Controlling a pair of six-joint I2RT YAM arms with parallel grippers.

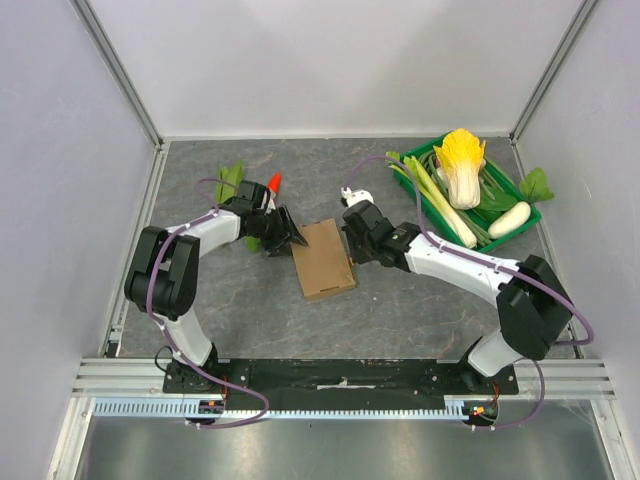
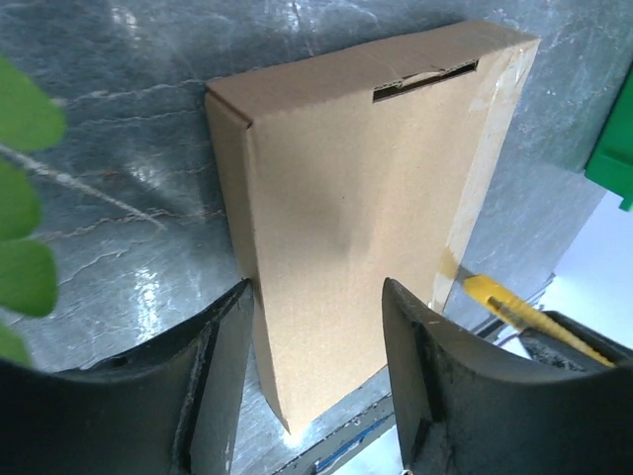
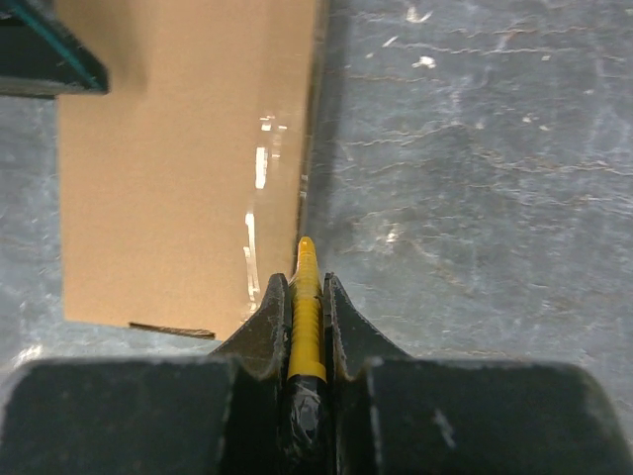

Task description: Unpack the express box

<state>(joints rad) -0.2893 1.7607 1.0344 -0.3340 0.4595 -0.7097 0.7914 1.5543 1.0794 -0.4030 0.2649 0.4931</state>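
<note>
The express box (image 1: 323, 260) lies flat mid-tabletop (image 1: 400, 315) (grey, marbled), with 3 pale walls (image 1: 330, 60) around. At its 9 o'clock the left gripper (image 2: 316, 297) gapes, holding nothing; at 3 o'clock the right gripper (image 3: 307, 287) clamps a yellow cutter (image 3: 307, 307). A green crate (image 1: 425, 150) sits at 2 o'clock.

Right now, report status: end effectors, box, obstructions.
Left end effector open over express box end. Right end effector shut on yellow knife, tip at box edge. Box closed; nothing blocking.
</note>
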